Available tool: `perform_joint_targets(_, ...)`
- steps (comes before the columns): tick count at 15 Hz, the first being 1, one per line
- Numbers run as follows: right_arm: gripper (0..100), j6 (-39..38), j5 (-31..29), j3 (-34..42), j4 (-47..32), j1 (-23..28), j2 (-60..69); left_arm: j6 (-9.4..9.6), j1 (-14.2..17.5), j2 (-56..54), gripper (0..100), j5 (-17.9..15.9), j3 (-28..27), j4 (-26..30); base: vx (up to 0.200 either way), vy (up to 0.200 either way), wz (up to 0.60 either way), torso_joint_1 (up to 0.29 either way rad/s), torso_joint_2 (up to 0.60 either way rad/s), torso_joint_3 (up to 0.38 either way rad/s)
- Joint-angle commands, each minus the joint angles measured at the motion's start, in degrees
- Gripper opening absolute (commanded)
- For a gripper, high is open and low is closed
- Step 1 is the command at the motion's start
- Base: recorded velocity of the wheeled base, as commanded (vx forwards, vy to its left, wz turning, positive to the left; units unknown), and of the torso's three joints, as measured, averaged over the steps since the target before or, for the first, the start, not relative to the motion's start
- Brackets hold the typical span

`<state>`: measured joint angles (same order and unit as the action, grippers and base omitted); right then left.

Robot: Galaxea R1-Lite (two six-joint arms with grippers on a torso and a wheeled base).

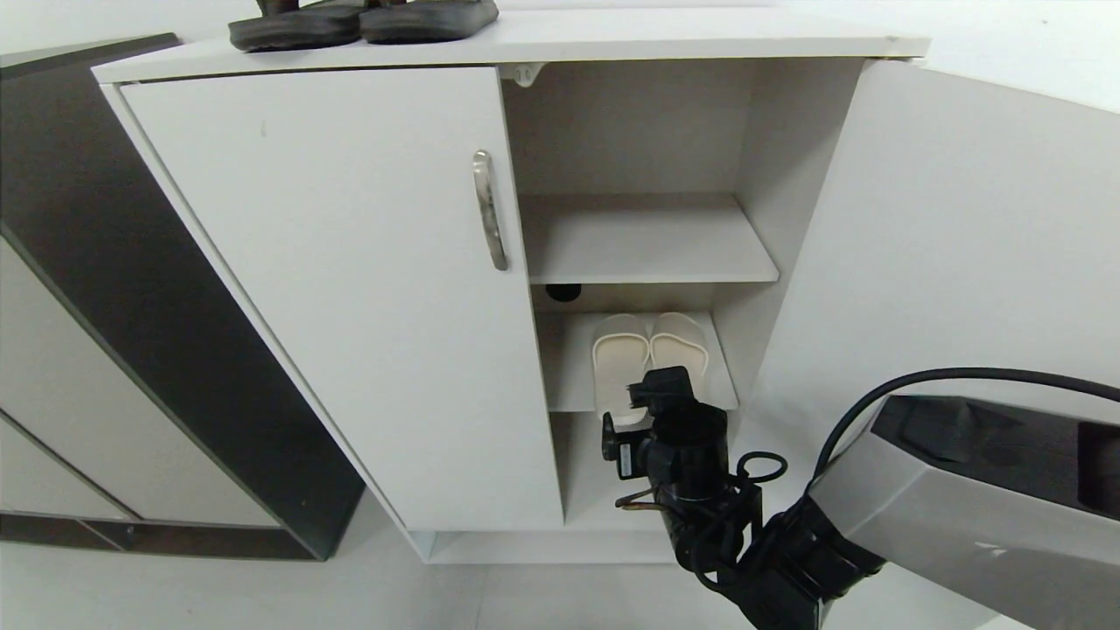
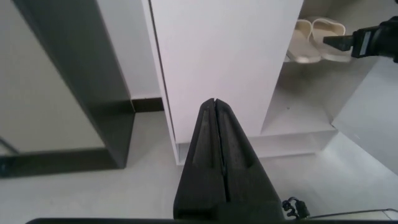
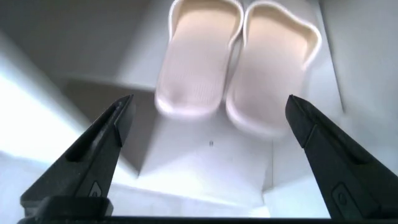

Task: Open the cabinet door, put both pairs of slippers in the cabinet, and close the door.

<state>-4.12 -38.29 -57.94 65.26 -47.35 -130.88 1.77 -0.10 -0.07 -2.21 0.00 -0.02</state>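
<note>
The white cabinet (image 1: 332, 289) has its right door (image 1: 954, 236) swung open and its left door shut. A cream pair of slippers (image 1: 649, 354) (image 3: 236, 62) (image 2: 320, 38) lies side by side on the middle shelf (image 1: 723, 385). A dark pair of slippers (image 1: 359, 22) rests on the cabinet top (image 1: 665, 39). My right gripper (image 3: 208, 115) hangs just in front of the cream pair, open, with nothing between its fingers. My left gripper (image 2: 215, 106) is shut and empty, low before the shut left door.
A dark grey panel (image 1: 114, 289) runs beside the cabinet on the left. The upper shelf (image 1: 647, 241) holds nothing. A metal handle (image 1: 490, 210) sits on the shut left door. Pale floor (image 1: 262, 595) lies in front.
</note>
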Motion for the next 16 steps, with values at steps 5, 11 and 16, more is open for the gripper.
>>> perform_joint_targets(5, 100, -0.1, -0.21, 0.2, 0.13, -0.02, -0.08, -0.19, 0.01, 0.07, 0, 0.01, 0.0, 0.02, 0.0, 0.0, 0.0, 0.0, 0.0, 0.0)
perform_joint_targets(11, 100, -0.19, -0.38, 0.2, 0.13, -0.02, -0.08, -0.19, 0.01, 0.07, 0, -0.08, 0.0, 0.02, 0.0, 0.0, 0.0, 0.0, 0.0, 0.0)
perform_joint_targets(16, 100, 0.17, -0.47, 1.16, 2.24, -0.11, -0.08, -0.19, 0.01, 0.07, 0, -0.08, 0.0, 0.02, 0.0, 0.0, 0.0, 0.004, 0.0, 0.176)
